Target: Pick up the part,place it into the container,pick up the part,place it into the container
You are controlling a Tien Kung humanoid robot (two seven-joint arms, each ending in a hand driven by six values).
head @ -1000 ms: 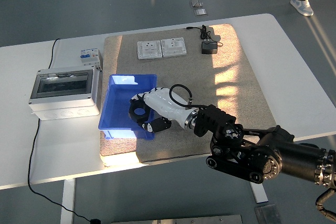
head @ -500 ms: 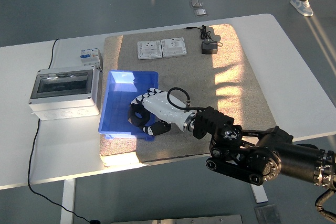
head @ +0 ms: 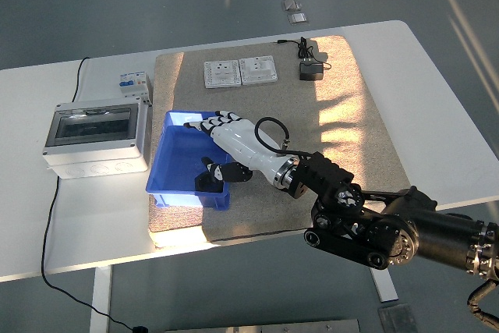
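Right hand (head: 226, 134) hovers over the blue bin (head: 168, 193), fingers spread and empty; a black part (head: 209, 179) lies in the bin beneath its palm. This looks like the end of a placing step. Next the hand must rise clear of the bin wall and fetch another part; the sockets (head: 240, 71) and adapter (head: 310, 71) lie well beyond its fingertips.

The container (head: 165, 181) was bright blue, the part (head: 207, 182) inside it black. The right hand (head: 234, 142) was white with black finger joints. The mat (head: 351, 130) was speckled beige, the table (head: 437, 115) white; 2 white sockets (head: 240, 72) lay there.
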